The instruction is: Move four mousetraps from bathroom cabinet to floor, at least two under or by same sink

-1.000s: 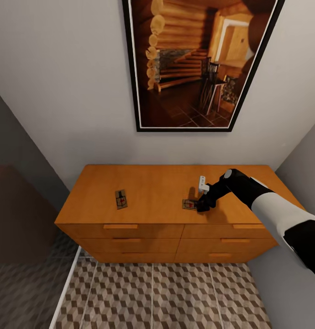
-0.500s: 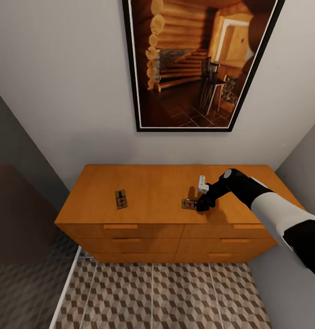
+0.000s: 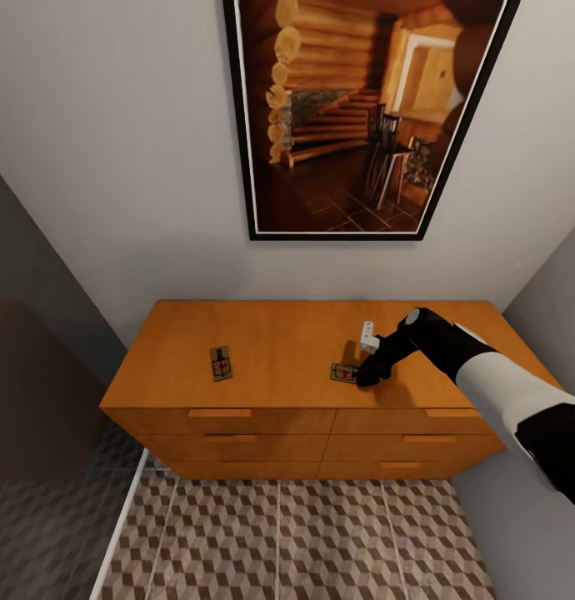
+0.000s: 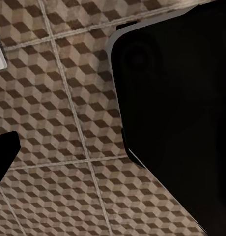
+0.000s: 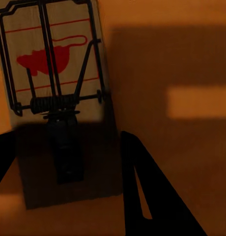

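Spanning the middle of the head view, the cabinet (image 3: 321, 392) carries two mousetraps on its top, above the bathroom floor (image 3: 304, 533). The right arm reaches in from the lower right, its right pincer (image 3: 367, 375) lowered over the nearer mousetrap (image 3: 344, 372); another mousetrap (image 3: 222, 363) lies well apart, centre-left. Judged step: picking up. In the right wrist view the fingers stand open astride the board, holding nothing; closing comes next.

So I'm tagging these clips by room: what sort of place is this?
Likely a home bathroom corner, though no sink or tub shows here: cube-patterned floor tiles, a low wooden cabinet against the wall, and a framed picture above it.
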Motion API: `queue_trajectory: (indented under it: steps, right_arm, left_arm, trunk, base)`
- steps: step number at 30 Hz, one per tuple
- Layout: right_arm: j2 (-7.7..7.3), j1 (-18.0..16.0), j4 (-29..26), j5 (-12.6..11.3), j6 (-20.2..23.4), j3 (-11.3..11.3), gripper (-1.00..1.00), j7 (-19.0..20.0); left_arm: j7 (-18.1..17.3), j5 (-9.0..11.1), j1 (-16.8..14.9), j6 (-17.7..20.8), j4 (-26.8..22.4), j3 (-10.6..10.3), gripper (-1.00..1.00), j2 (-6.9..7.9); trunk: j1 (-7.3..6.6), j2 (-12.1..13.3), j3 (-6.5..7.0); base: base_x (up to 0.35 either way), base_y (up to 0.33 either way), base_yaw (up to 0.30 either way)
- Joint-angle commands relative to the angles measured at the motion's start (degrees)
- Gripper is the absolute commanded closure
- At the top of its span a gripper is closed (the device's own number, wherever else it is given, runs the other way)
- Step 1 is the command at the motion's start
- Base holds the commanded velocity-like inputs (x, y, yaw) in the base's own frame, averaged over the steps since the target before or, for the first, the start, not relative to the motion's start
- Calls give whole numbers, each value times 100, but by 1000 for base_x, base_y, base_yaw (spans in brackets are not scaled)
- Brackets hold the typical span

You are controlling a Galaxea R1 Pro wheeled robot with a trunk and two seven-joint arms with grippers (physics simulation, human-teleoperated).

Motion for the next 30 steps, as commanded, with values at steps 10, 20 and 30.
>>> queue_trajectory:
  steps: [10,20,30]
  right_arm:
    - [13,83,-329,-368,251,-102,100,163]
    - [-23,85,-1324,-739,1115,-198,100,477]
    - [-59,83,-3353,-746,2909,-869,100,710]
  left_arm:
    - [22,22,-12,-41,29,-48,-100,-5]
    - [22,22,-12,-41,29,-48,-100,-5]
    - [22,22,-12,-49,29,-48,-100,-5]
  trunk:
    - [5,-7,-11]
    - [5,-7,-11]
    - [5,-7,-11]
  base:
    - [0,0,0]
    - [0,0,0]
    - [0,0,0]
